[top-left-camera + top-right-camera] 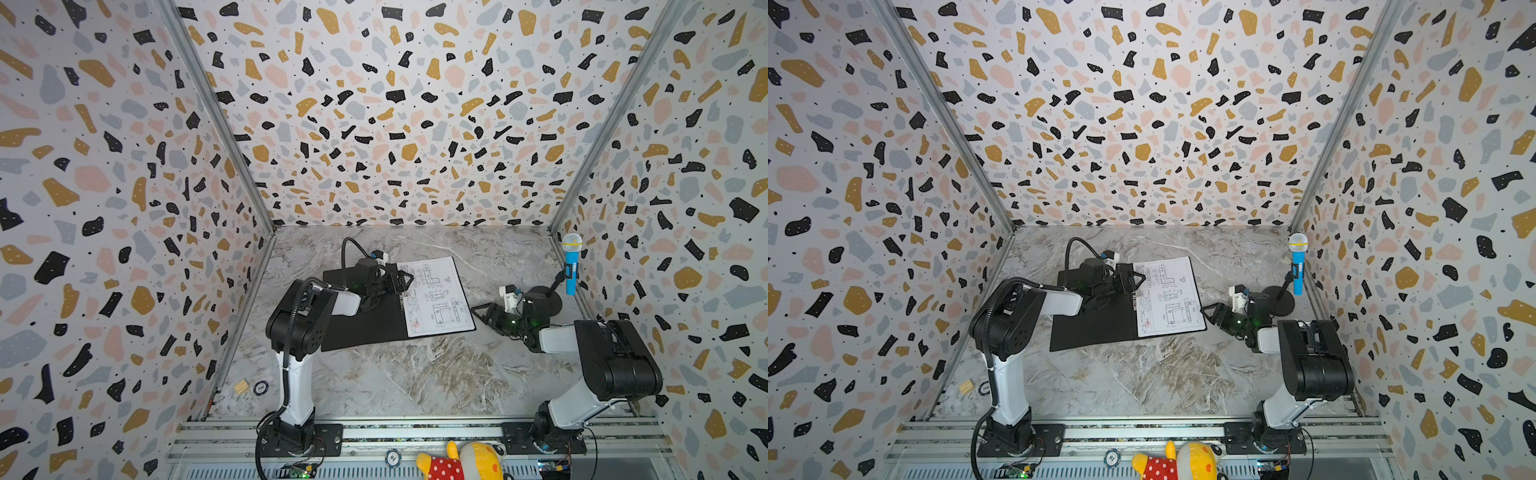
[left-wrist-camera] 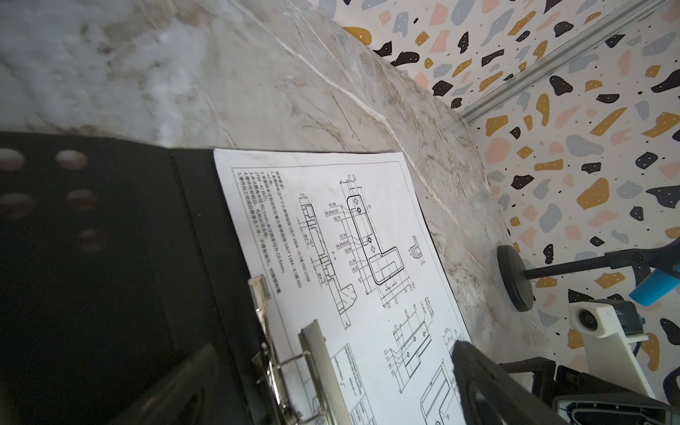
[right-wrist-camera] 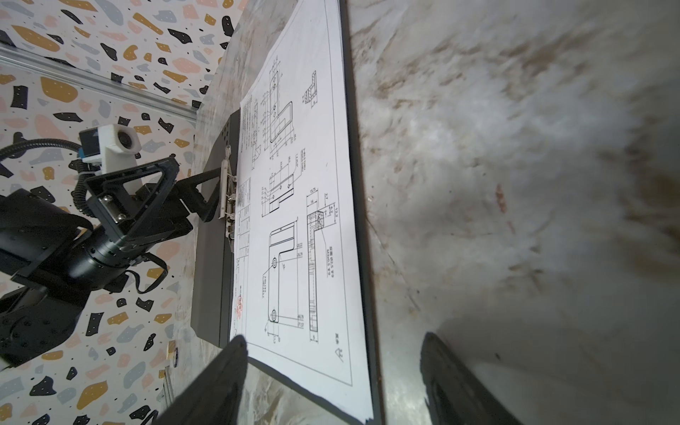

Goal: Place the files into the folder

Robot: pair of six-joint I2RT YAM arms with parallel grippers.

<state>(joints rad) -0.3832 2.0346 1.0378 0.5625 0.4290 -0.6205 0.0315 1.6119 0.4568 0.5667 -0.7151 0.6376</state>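
Note:
The folder (image 1: pixel 361 328) (image 1: pixel 1092 328) lies open on the marble table, black inside up. On its right half rest the files (image 1: pixel 436 297) (image 1: pixel 1169 297); the top sheet (image 2: pixel 368 257) (image 3: pixel 294 220) carries line drawings and hides anything beneath it. My left gripper (image 1: pixel 405 279) (image 1: pixel 1138 279) (image 2: pixel 331 349) hovers open over the metal spine clip (image 2: pixel 316 360) (image 3: pixel 226 191), holding nothing. Just off the folder's right edge, my right gripper (image 1: pixel 478 311) (image 1: pixel 1206 311) (image 3: pixel 333 338) is open and empty, its jaws facing the sheet's near corner.
A blue toy microphone (image 1: pixel 571 270) on a black round-based stand (image 1: pixel 544 295) stands at the back right, close behind my right arm. A small wooden block (image 1: pixel 241 386) and a round token (image 1: pixel 260 387) lie front left. Patterned walls close three sides.

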